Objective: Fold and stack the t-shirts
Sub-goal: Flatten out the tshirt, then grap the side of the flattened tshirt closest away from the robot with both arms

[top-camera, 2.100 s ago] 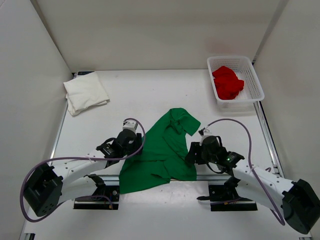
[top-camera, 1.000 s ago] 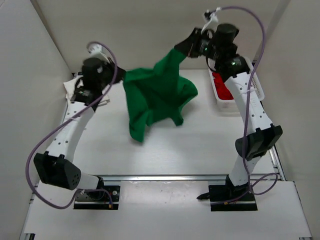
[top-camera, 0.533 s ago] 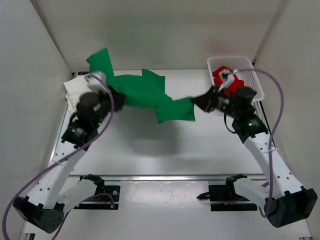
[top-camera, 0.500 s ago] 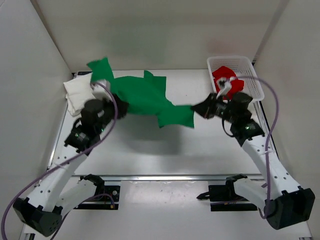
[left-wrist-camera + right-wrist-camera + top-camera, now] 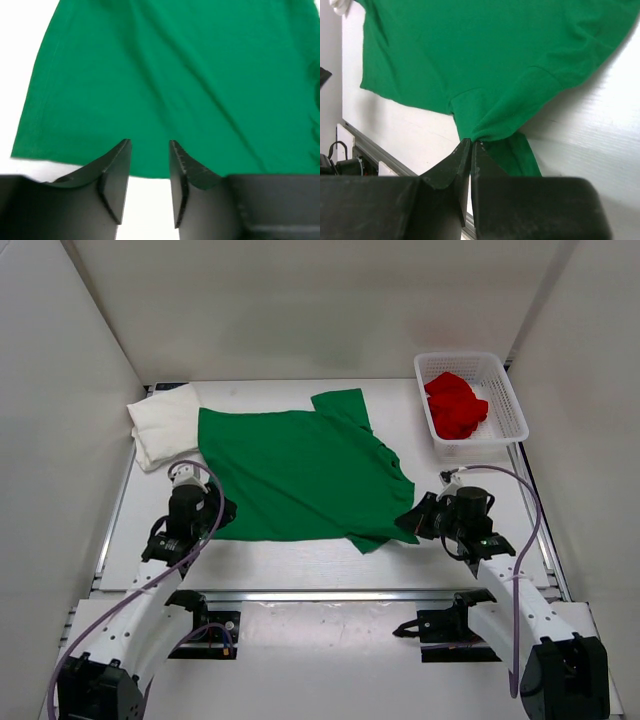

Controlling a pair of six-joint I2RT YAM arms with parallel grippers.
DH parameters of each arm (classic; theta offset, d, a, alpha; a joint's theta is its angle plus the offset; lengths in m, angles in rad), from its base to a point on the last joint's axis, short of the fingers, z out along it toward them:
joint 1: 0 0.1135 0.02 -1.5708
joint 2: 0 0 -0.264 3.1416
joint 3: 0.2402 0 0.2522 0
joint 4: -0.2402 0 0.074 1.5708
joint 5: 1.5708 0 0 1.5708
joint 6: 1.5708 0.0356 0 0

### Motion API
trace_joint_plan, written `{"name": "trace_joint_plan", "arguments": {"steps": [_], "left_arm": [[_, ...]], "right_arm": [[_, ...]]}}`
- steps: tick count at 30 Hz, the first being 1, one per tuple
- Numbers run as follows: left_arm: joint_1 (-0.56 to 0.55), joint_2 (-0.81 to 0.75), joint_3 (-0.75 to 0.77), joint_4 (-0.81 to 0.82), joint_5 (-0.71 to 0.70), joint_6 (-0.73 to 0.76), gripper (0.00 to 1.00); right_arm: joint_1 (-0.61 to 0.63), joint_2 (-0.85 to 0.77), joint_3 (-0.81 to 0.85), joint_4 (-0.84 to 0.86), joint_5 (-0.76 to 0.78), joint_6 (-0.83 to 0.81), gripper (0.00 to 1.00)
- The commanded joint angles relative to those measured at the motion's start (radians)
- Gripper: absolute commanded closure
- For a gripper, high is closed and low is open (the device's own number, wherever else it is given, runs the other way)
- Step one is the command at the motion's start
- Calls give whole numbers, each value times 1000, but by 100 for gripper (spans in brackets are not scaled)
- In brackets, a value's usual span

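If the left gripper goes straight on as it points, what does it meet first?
The green t-shirt, probably: its near hem lies right ahead of the open left gripper, though the height gap is unclear.

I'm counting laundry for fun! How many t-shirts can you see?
3. The green t-shirt lies spread flat mid-table; the white t-shirt sits folded at the far left; the red t-shirt is bunched in the basket, far right. Another could hide beneath it.
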Motion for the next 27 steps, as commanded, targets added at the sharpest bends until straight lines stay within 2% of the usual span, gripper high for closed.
{"name": "trace_joint_plan", "arguments": {"steps": [1, 3, 4, 6, 10, 12, 14, 18, 22, 24, 26, 27], "left_arm": [[43, -24, -69, -12, -4, -49, 54], [144, -61, -116, -36, 0, -75, 65], [178, -87, -156, -29, 12, -81, 65], [299, -118, -196, -30, 72, -87, 62], [359, -78, -228, -18, 39, -122, 57], [448, -46, -252, 15, 98, -129, 56], [488, -35, -276, 32, 118, -138, 55], [487, 5, -299, 62, 94, -162, 51], [424, 26, -308, 118, 57, -202, 47], [407, 42, -311, 138, 57, -224, 52], [404, 65, -316, 158, 66, -231, 66], [405, 68, -319, 163, 75, -225, 71]], "right_arm": [[2, -25, -28, 59, 36, 32, 100], [-4, -38, -32, 70, 28, 39, 100], [0, -50, -32, 62, 37, 41, 100], [17, -61, -52, 79, 45, 46, 100], [22, -93, -83, 87, 54, 62, 100], [26, -105, -97, 92, 51, 52, 99], [46, -117, -88, 90, 68, 49, 100], [83, -125, -101, 101, 74, 50, 100], [89, -134, -103, 107, 69, 50, 99], [92, -136, -103, 105, 68, 55, 100], [89, -136, -103, 108, 70, 56, 100], [86, -137, -106, 99, 71, 58, 100]]}}
